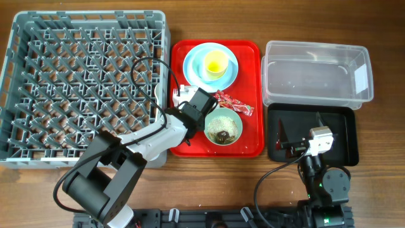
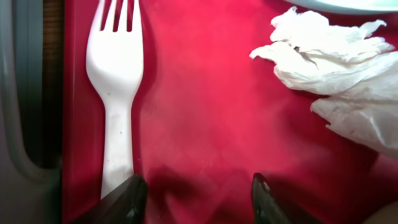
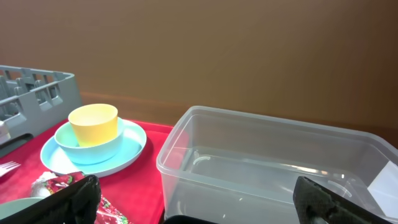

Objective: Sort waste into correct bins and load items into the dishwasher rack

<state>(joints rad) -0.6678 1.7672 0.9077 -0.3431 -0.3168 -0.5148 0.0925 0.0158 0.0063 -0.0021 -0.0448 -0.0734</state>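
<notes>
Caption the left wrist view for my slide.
Open left gripper over the red tray, white fork and crumpled tissue ahead.

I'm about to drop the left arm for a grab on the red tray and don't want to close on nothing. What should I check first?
1. Left claw open: ok, fingers apart with nothing between them.
2. Target centred between the jaws: not ok. Only bare red tray is there; the white fork lies by one finger and the crumpled tissue is off to the other side.
3. Finger clear of the fork handle: cannot tell.
4. Clear tub ready for waste: ok, nothing visible inside.
5. Right claw out of the way: ok, open and over the black tray.
6. Dishwasher rack has free slots: ok, most are empty.
</notes>
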